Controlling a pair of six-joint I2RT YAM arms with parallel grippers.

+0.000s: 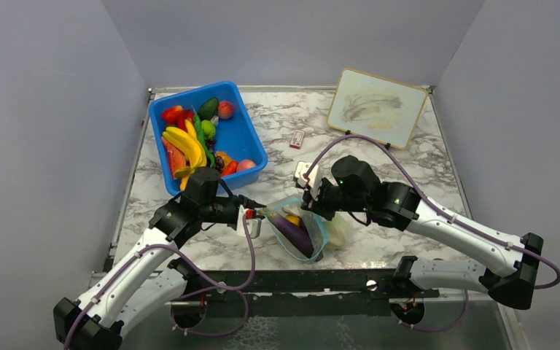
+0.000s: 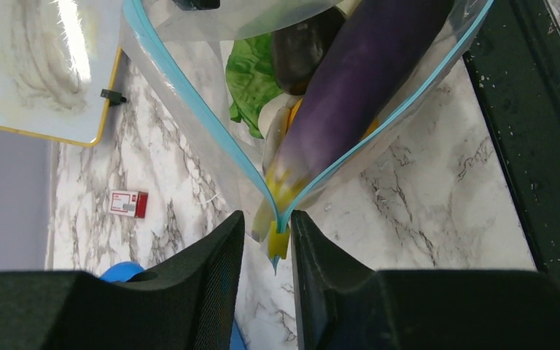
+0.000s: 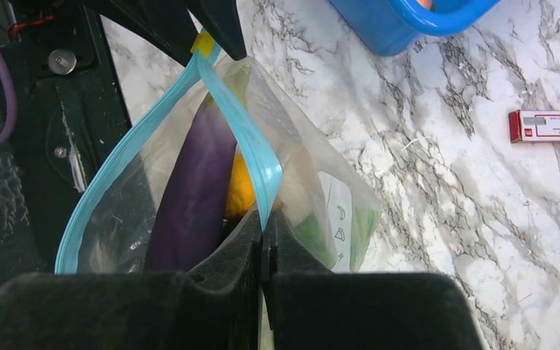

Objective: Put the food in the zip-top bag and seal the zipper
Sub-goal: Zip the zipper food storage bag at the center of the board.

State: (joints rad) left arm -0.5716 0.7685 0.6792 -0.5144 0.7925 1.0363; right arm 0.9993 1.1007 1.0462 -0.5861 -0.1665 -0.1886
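The clear zip-top bag (image 1: pixel 300 227) lies near the table's front edge, between my two grippers. It holds a purple eggplant (image 2: pixel 350 95), a green lettuce (image 2: pixel 251 80) and an orange piece (image 3: pixel 239 193). Its mouth gapes, and the light-blue zipper (image 2: pixel 189 109) spreads in a V from a yellow slider (image 2: pixel 278 240). My left gripper (image 2: pixel 267 240) is narrowly open around that slider, which touches one finger only. My right gripper (image 3: pixel 266 233) is shut on the zipper strip at the opposite side of the mouth. In the top view the left gripper (image 1: pixel 259 213) and the right gripper (image 1: pixel 310 201) flank the bag.
A blue bin (image 1: pixel 251 131) full of toy fruit stands at the back left. A small red-and-white box (image 1: pixel 297 138) lies behind the bag. A whiteboard (image 1: pixel 375 106) leans at the back right. A black rail (image 1: pixel 299 281) runs along the front edge.
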